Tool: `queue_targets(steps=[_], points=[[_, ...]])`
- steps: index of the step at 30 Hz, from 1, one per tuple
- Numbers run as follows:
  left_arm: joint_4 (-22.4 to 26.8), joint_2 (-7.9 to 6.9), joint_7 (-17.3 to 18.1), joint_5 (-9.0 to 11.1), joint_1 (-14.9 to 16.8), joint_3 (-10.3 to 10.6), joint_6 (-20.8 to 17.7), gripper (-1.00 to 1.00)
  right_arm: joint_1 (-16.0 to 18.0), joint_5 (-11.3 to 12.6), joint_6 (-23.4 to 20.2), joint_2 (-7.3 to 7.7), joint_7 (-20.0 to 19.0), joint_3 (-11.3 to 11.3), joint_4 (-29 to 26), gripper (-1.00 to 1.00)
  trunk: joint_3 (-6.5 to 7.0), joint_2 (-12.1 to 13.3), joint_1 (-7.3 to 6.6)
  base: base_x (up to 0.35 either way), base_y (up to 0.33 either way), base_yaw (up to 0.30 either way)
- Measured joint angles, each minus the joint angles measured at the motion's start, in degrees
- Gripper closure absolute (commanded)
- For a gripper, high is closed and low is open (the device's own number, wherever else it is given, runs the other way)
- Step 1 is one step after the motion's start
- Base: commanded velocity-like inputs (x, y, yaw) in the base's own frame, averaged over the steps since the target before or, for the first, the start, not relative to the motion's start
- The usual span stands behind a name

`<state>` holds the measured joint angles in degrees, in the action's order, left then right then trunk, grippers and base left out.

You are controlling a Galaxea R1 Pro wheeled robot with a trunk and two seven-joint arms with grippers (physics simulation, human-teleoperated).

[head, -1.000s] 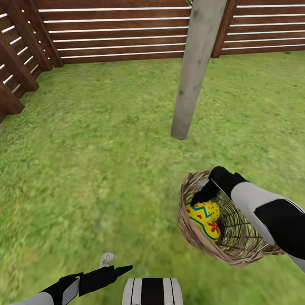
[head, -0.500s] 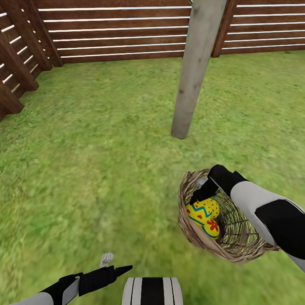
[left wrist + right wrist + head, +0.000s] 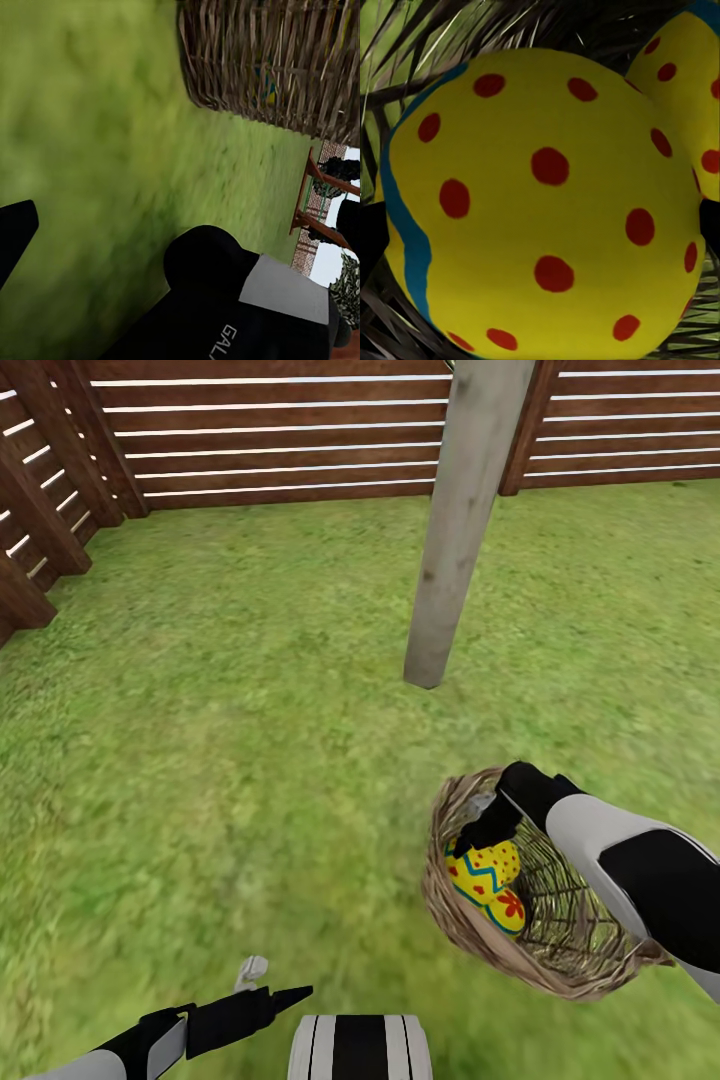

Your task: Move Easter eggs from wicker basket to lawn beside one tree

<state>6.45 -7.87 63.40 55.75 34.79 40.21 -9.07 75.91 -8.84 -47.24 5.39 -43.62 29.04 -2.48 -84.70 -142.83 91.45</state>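
Head view: right pincer (image 3: 478, 832) reaches into the wicker basket (image 3: 470, 930), an Easter egg (image 3: 540, 202) directly ahead between its fingers; grip cannot be told.

Green lawn (image 3: 220, 760): wicker basket (image 3: 470, 930) w/ eggs is held up off the grass near tree trunk (image 3: 450, 560).

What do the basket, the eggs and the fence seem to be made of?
Basket: woven tan wicker, matte; gaps between the strands let grass show through.
Eggs: smooth, hard-looking shells, painted yellow with red spots and blue bands; the material beneath is unclear.
Fence: brown wooden slats, dull, with light between them.
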Motion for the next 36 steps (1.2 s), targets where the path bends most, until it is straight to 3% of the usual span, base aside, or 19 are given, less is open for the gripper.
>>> queue_targets(steps=[11, 12, 36], points=[[0.0, 0.0, 0.0, 0.0, 0.0, -0.01, -0.07, -1.0, 0.23, 0.34, 1.1, -0.02, -0.05, -0.32, 1.23, -1.0, 0.0, 0.0, 0.0, 0.0, 0.0, 0.0], [0.0, 0.0, 0.0, 0.0, 0.0, -0.01, -0.08, -1.0, 0.23, 0.37, 1.26, -0.01, -0.06, -0.35, 1.3, 1.0, 0.0, 0.0, 0.0, 0.0, 0.0, 0.0], [0.01, -0.03, 0.1, 0.0, 0.0, -0.01, -0.01, -1.0, 0.32, 0.31, 1.46, -0.08, -0.05, -0.48, 1.84, 1.0, 0.0, 0.0, 0.0, 0.0, 0.0, 0.0]])
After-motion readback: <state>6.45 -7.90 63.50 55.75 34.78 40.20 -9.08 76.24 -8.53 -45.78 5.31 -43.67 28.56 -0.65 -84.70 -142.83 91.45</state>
